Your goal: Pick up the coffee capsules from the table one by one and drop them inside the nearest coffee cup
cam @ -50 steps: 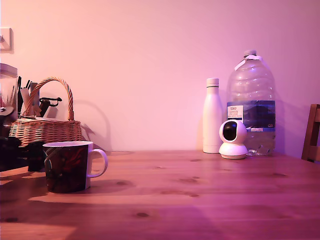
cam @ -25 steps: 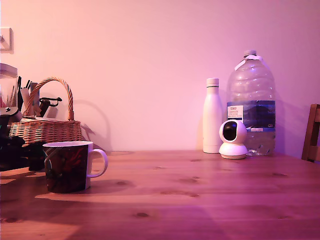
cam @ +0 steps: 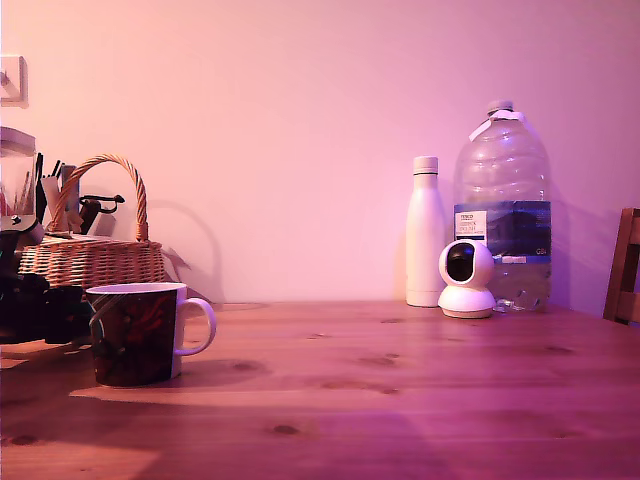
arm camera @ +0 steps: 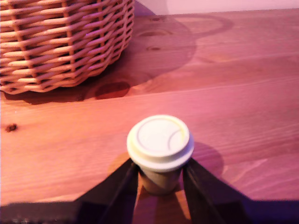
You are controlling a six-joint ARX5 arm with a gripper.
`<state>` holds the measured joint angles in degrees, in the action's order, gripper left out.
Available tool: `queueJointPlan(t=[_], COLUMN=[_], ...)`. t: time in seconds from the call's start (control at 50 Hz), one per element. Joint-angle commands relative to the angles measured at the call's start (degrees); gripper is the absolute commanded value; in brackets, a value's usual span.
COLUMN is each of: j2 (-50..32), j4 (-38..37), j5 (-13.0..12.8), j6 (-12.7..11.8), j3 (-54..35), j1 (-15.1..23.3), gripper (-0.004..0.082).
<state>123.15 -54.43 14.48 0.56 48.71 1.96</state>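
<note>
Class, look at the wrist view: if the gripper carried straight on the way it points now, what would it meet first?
The coffee capsule already sits between the gripper fingers, so it comes first. Beyond it lies bare table, then probably the wicker basket, though depth is unclear.

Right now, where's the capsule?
Only the wrist view shows the coffee capsule: upright, rim up, between the hand's two fingers on the table, with the wicker basket close beyond it.

A plain wall [cam: 300, 120] behind the scene is lit in a pink-violet cast. A light switch plate [cam: 11, 79] is mounted at the exterior view's left edge. A wooden chair back [cam: 625, 265] shows at the right edge.
</note>
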Motion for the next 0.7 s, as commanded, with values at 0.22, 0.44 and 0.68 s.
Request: queueJointPlan(t=[0.22,0.44,0.68], j2=[-2.4,-9.0,-18.0], j4=[4.2,7.8,10.9], j5=[0.5,1.6,1.6], j6=[1.0,1.0,1.0], j3=[0.0,-1.4,-5.5], j1=[-0.2,-0.5,-1.0], gripper=[0.0145,0.0145,0.0145])
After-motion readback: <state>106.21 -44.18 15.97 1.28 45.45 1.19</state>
